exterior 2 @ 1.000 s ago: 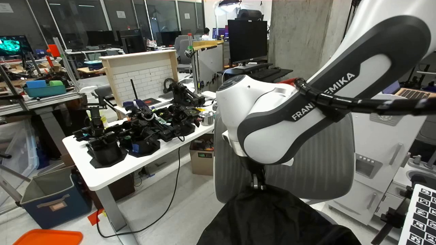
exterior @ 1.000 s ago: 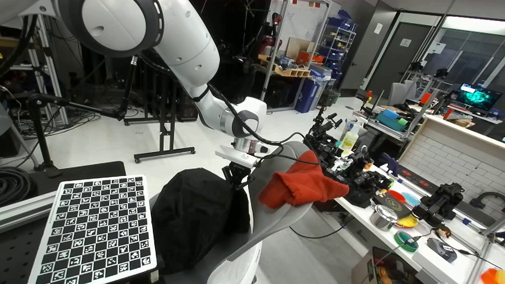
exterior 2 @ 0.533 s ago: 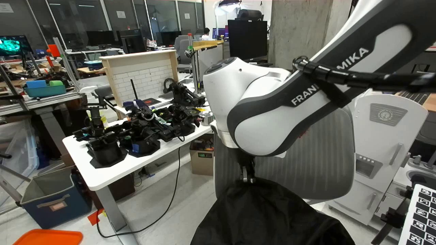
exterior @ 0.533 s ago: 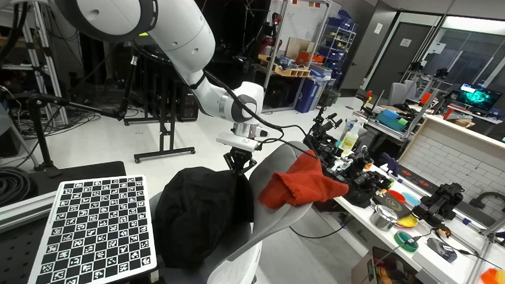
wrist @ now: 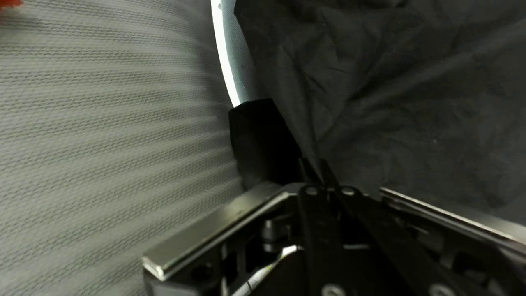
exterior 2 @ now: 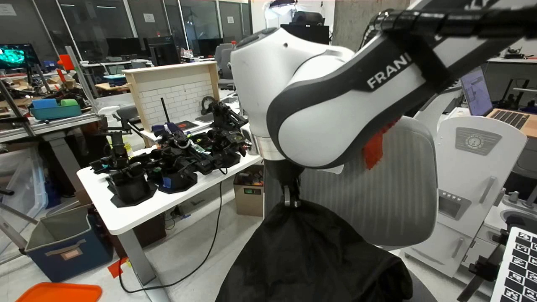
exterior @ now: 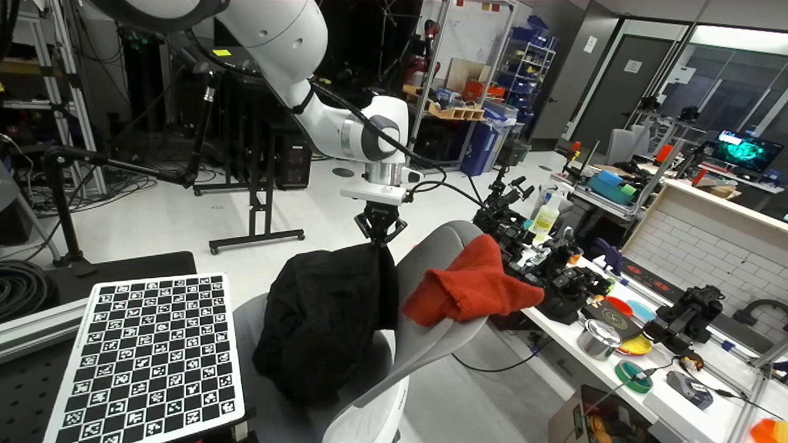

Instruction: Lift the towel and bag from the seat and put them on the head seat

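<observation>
My gripper (exterior: 378, 240) is shut on the top of the black bag (exterior: 326, 326), which hangs down in folds above the grey seat (exterior: 274, 421). Whether its lower end touches the seat I cannot tell. A pinched fold of the bag (wrist: 402, 90) runs between the fingertips in the wrist view, beside the ribbed chair back. The red-orange towel (exterior: 474, 283) lies draped over the chair's back, just below the rounded head seat (exterior: 462, 231). In an exterior view the arm covers most of the towel (exterior 2: 373, 151) and the head seat.
A checkerboard panel (exterior: 154, 357) stands close beside the seat. Behind the chair is a white table (exterior 2: 126, 218) crowded with small black robot arms (exterior 2: 180, 167). A white toy kitchen (exterior 2: 465, 176) borders the chair's far side. The arm's cable (exterior: 443, 178) loops near the backrest.
My gripper has risen with the bag, from low against the backrest to higher up. The bag is drawn up taller and its lower edge has lifted. The towel lies unmoved.
</observation>
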Controlling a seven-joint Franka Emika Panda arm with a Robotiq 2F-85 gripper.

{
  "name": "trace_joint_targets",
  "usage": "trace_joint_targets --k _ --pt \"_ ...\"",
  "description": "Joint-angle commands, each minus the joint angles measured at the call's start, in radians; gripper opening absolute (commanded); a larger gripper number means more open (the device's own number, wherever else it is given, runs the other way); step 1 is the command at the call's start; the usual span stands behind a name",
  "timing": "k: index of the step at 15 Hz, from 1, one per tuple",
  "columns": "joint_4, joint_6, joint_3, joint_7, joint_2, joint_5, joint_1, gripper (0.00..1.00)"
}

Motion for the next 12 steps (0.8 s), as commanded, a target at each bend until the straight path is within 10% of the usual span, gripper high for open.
trace_joint_targets --k 1,12 --pt "-0.013 0.004 0.002 0.017 -0.074 -0.026 -0.004 0.0" --pt "0.112 -0.109 0.023 -0.013 -0.288 0.015 -0.036 0.0"
